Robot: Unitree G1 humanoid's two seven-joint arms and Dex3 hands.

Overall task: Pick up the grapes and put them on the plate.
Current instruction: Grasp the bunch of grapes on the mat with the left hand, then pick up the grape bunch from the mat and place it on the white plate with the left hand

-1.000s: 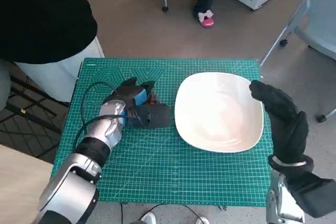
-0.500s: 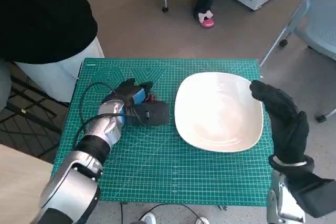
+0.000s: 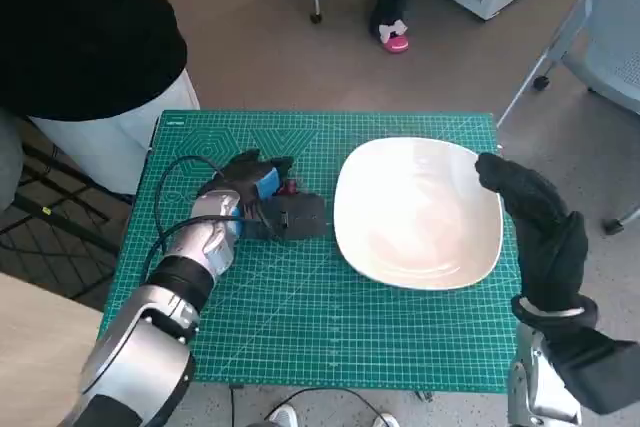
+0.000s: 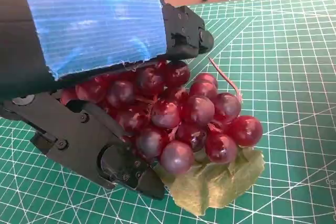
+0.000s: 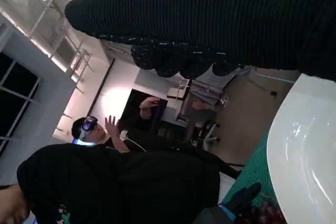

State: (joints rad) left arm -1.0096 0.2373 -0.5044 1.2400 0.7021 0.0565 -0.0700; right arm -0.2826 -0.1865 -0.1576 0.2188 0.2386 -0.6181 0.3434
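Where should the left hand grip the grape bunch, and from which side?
Grip the grapes around the thick upper cluster, coming from the side, as the left hand sits now. The leaf and thin stem at the far end look too flimsy to hold.

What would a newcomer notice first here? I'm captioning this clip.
The red grapes on the green mat, with the left hand closed around the bunch. Next, the big white plate, empty, to their right, the gloved right hand at its far edge.
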